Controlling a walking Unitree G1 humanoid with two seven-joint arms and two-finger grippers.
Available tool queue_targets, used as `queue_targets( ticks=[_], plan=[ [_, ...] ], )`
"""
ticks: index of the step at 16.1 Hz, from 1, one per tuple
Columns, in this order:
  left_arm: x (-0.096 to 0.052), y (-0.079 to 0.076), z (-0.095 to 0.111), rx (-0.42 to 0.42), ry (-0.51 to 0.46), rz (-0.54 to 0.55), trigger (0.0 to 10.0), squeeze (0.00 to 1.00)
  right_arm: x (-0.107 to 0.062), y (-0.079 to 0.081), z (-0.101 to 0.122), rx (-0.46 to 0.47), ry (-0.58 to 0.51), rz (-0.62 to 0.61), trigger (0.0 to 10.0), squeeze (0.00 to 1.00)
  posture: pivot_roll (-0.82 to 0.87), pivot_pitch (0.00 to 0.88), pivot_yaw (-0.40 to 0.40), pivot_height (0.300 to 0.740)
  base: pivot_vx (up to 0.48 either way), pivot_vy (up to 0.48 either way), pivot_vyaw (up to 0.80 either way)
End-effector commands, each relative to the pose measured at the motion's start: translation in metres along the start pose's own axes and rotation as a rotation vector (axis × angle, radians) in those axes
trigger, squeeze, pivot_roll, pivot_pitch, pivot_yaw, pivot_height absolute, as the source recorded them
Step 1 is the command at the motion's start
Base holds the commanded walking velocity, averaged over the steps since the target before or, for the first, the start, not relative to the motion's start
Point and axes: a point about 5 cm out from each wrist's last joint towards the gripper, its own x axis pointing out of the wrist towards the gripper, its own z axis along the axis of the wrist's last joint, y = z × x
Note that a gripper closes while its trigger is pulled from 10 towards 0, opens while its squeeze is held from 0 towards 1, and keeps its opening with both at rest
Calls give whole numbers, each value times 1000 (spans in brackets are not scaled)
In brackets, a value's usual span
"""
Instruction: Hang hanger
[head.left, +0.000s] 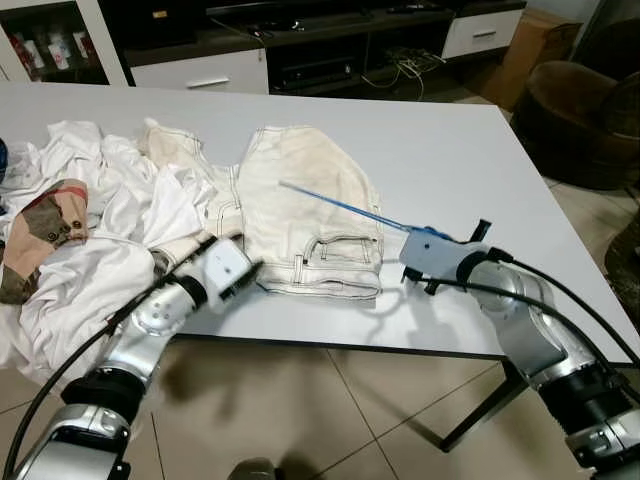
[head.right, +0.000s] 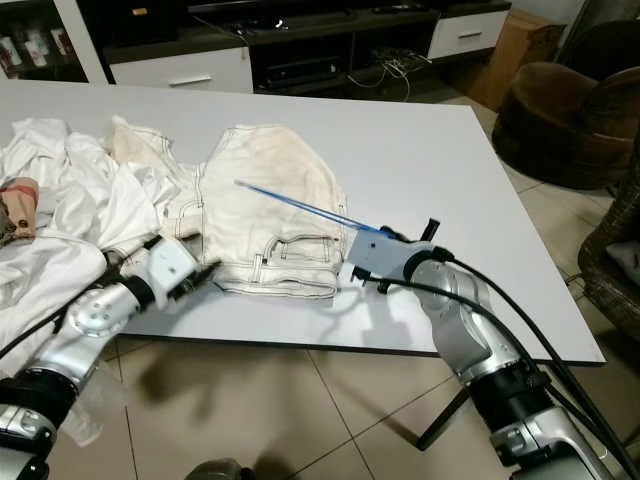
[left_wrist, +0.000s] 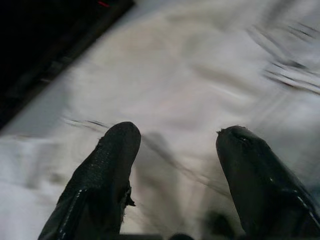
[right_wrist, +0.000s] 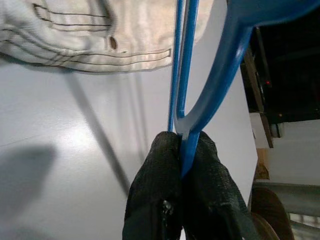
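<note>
Table (head.left: 480, 150) carries cream shorts (head.left: 310, 215) beside a clothes heap (head.left: 90, 230); blue hanger (head.left: 345, 207) is held above the shorts, clamped in right gripper (right_wrist: 182, 150). Left gripper (left_wrist: 175, 150), fingers apart, hovers at the waistband; judgement: keep the clamp firm and hanger level while lifting it clear.

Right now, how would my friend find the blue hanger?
Look at the big white table with clothes piled on it. Near its front edge, beside the cream shorts, the right tool pinches a thin blue hanger that sticks out over the shorts. It's the only bright blue, stick-like thing among soft, pale clothes.
</note>
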Motion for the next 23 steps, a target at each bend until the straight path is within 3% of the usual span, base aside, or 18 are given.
queue_targets(
  ticks=[1,3,7,11,13,15,17,20,23],
  plan=[
    [2,18,15,22,-75,80,10000,0,-2,0,3,-3,-17,6,10000,0,112,6,14,740,0,0,0],
    [0,30,23,-31,-129,133,10000,0,-2,0,4,-12,-24,13,10000,0,114,7,14,740,0,0,0],
    [-10,31,15,-170,-128,163,10000,0,-2,2,1,-16,-14,-2,10000,0,114,8,14,740,0,0,0],
    [-29,37,26,-314,-223,129,10000,0,-2,-7,-1,-1,-6,-47,10000,0,119,10,9,740,0,0,0],
    [-39,42,23,-357,-204,102,10000,0,-2,-2,6,-23,-62,-12,10000,0,125,11,6,740,0,0,0],
    [-47,48,17,-400,-178,144,10000,0,-3,4,19,-39,-134,9,10000,0,125,11,6,740,0,0,0],
    [-48,49,16,-487,-195,219,10000,0,0,5,22,-26,-131,-8,10000,0,125,11,6,740,0,0,0],
    [-42,37,18,-616,-213,261,10000,0,5,1,15,47,-82,-97,10000,0,135,9,11,740,0,0,0],
    [-33,28,22,-672,-221,252,10000,0,6,-10,11,110,-61,-192,10000,0,131,5,15,740,0,0,0]
  ],
)
